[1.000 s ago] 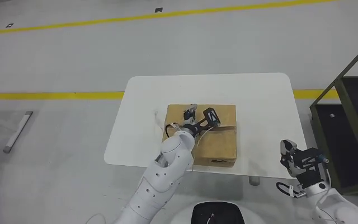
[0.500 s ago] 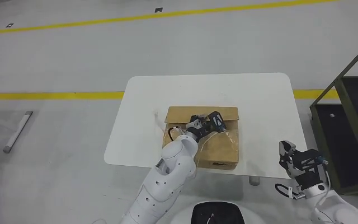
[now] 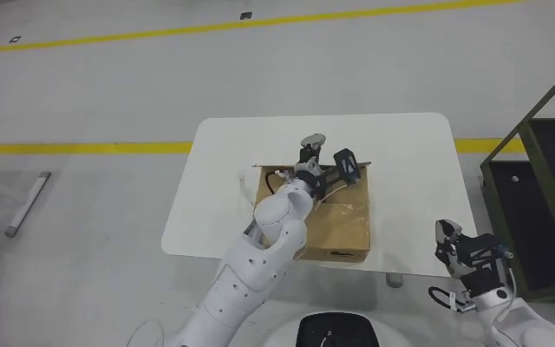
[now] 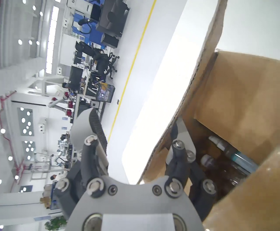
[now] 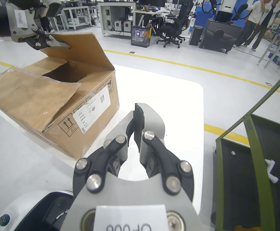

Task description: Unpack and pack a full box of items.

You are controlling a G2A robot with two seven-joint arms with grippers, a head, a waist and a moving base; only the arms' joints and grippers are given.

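Box [image 3: 342, 230] sits mid-surface [image 3: 408, 156] by the near edge. Your left jaws gape astride its raised far flap [image 5: 83, 47] (long axis parallel to the far edge); right jaws closed empty, well apart.

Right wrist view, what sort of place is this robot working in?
Probably a robotics lab or industrial test hall. It has yellow floor lines, office chairs and a metal-framed bench with computer towers under it in the background. A black equipment cabinet stands nearby.
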